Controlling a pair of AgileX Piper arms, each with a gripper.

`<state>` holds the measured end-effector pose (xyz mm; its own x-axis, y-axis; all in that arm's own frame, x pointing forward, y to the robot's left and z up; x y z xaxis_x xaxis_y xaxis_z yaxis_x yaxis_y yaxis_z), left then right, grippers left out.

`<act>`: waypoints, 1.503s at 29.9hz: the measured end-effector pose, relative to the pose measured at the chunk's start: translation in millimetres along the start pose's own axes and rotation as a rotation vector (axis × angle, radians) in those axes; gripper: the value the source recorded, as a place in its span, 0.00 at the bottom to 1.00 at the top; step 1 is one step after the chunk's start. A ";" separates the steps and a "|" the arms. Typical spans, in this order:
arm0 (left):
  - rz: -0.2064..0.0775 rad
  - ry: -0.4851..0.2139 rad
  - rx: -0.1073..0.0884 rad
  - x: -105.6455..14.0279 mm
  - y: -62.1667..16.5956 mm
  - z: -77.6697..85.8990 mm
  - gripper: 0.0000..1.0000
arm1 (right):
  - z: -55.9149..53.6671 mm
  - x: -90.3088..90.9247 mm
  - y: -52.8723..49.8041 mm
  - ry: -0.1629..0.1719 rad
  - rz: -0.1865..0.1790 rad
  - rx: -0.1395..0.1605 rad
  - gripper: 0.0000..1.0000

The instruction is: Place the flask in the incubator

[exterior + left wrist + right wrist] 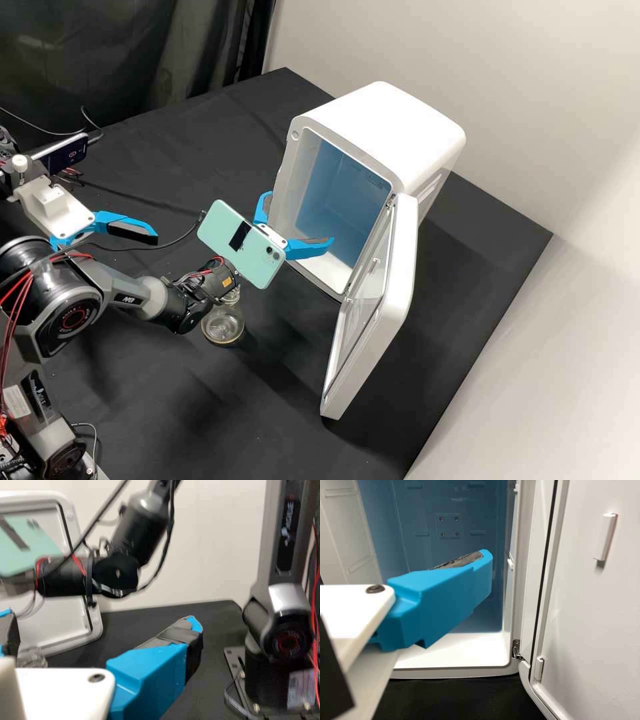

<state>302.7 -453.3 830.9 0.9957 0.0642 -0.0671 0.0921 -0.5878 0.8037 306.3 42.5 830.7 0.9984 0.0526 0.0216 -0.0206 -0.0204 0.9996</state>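
Right arm (100, 300) is nearest and runs in from the lower left, with a mint phone (243, 243) strapped at its wrist. Right gripper (300, 220) sits at the mouth of the incubator (400, 133), fingers spread wide with nothing between them — its wrist view looks straight into the blue inside. Door (380, 300) hangs fully open, just beside the gripper. Flask (223, 325) is not in the box: it stands upright on the bench (200, 413), right under that arm's wrist and partly hidden by it. Left gripper (107, 235) is far back on the left, well apart from the rest, also spread and empty.

Risks: the flask isn't picked up yet and the arm hangs just above it — a low swing would likely knock the glass over. Reaching back for it, the phone or wrist may clip the door edge. Smooth round glass could slip if gripped at the belly, not the neck.
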 end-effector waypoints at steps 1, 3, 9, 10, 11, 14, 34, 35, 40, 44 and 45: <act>-0.007 0.006 -0.003 -1.3 -2.0 -1.8 1.00 | 0.0 0.0 0.0 0.000 0.000 0.000 1.00; -0.013 0.022 -0.009 -2.9 -3.8 -6.4 1.00 | 0.0 0.0 0.0 0.000 0.000 0.000 1.00; -0.009 0.066 -0.018 -4.2 -2.7 -19.3 1.00 | 0.0 0.0 0.0 0.000 0.000 0.000 1.00; -0.008 0.074 -0.022 -4.3 -2.4 -21.0 1.00 | 0.0 0.0 0.0 0.000 0.000 0.000 1.00; -0.007 0.079 -0.023 -4.4 -2.2 -22.4 1.00 | 0.0 0.0 0.0 0.000 0.000 0.000 1.00; -0.005 0.090 -0.025 -4.8 -1.7 -25.8 1.00 | 0.0 0.0 0.0 0.000 0.000 0.000 1.00; -0.055 0.124 -0.032 -0.4 -14.9 -35.6 1.00 | 0.0 0.0 0.0 0.000 0.000 0.000 1.00; -0.058 0.124 -0.033 -0.1 -15.6 -35.8 1.00 | 0.0 0.0 0.0 0.000 0.000 0.000 1.00; -0.079 0.131 -0.018 0.3 -20.0 -38.7 1.00 | 0.0 0.0 0.0 0.000 0.000 0.000 1.00; -0.064 0.064 -0.050 10.8 -30.1 -44.6 1.00 | 0.0 0.0 0.0 0.000 0.000 0.000 1.00; -0.065 0.050 -0.059 15.8 -33.3 -46.7 1.00 | 0.0 0.0 0.0 0.000 0.000 0.000 1.00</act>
<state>314.8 -395.0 830.7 0.9856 0.1417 -0.0923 0.1545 -0.5323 0.8324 306.3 42.5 830.7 0.9984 0.0526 0.0216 -0.0206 -0.0204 0.9996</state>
